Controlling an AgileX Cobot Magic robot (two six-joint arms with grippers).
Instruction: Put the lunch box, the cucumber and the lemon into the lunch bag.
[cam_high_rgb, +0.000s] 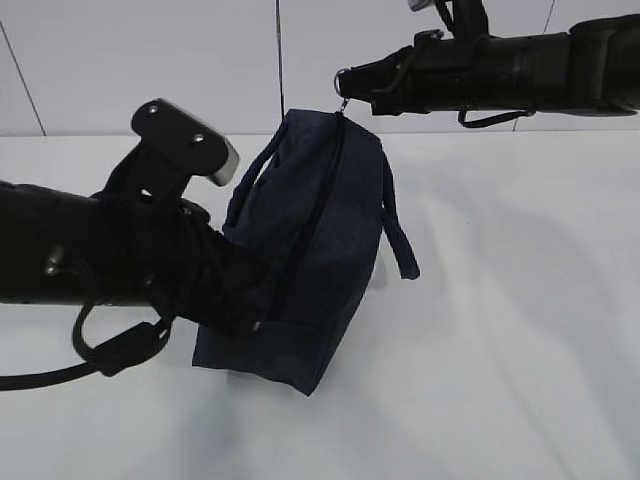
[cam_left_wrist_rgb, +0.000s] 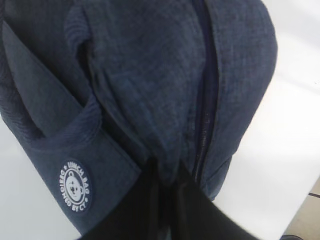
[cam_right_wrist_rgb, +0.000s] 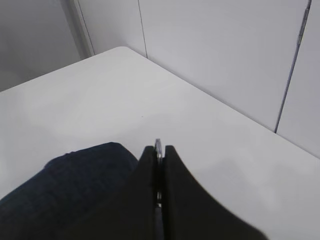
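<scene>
The right gripper (cam_high_rgb: 345, 88) is pinching the silver ring pull (cam_high_rgb: 342, 80) and the left gripper (cam_left_wrist_rgb: 167, 187) is clenching the lunch bag (cam_high_rgb: 310, 250) fabric on the table (cam_high_rgb: 520, 330), zipper appearing closed, with lunch box, cucumber and lemon unseen, probably already packed.

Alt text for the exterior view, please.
A dark navy fabric lunch bag stands tilted on a white table, the right gripper shut on its silver ring zipper pull while the left gripper pinches its lower end.

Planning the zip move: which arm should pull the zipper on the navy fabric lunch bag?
Right. Its tool is shut on the silver ring pull at the navy fabric lunch bag's top; the left tool is pinching the bag's lower end, anchoring it.
</scene>
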